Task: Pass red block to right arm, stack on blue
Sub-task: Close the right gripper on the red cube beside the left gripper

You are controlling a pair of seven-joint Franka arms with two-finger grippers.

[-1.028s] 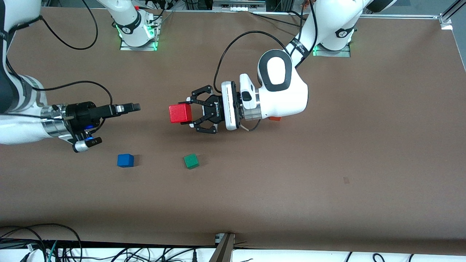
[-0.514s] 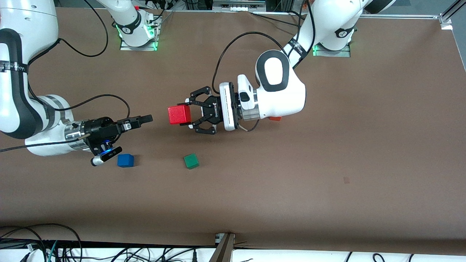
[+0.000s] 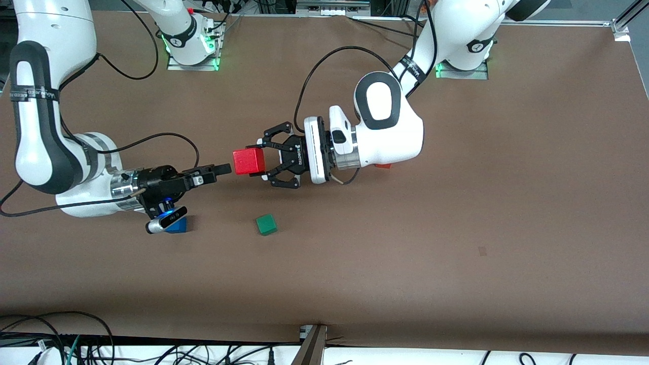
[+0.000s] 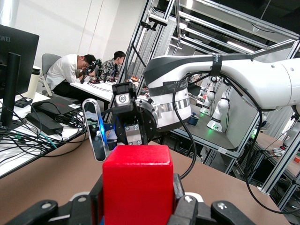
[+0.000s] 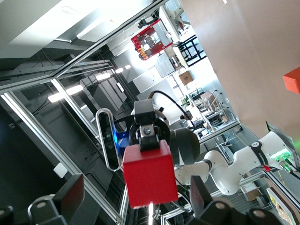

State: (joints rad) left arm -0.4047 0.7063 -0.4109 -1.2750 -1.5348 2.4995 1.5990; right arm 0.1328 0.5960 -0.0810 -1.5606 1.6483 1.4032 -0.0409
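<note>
Two cubes are lying nearest you: green cube [image 3: 266,224] and blue [image 3: 177,226], half hidden. Above, your left gripper [image 3: 263,161] is clamping the red block [image 3: 249,161] aloft; right gripper [image 3: 223,168], seemingly spread wide, risks knocking it loose.

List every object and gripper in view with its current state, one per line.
Red block: held off the table by the left gripper.
Left gripper: shut on the red block.
Right gripper: open, beside the red block, not touching.
Blue block: on the table, partly hidden by the right wrist camera.
Green block: on the table, free.
Orange block: on the table, mostly hidden under the left arm.
</note>
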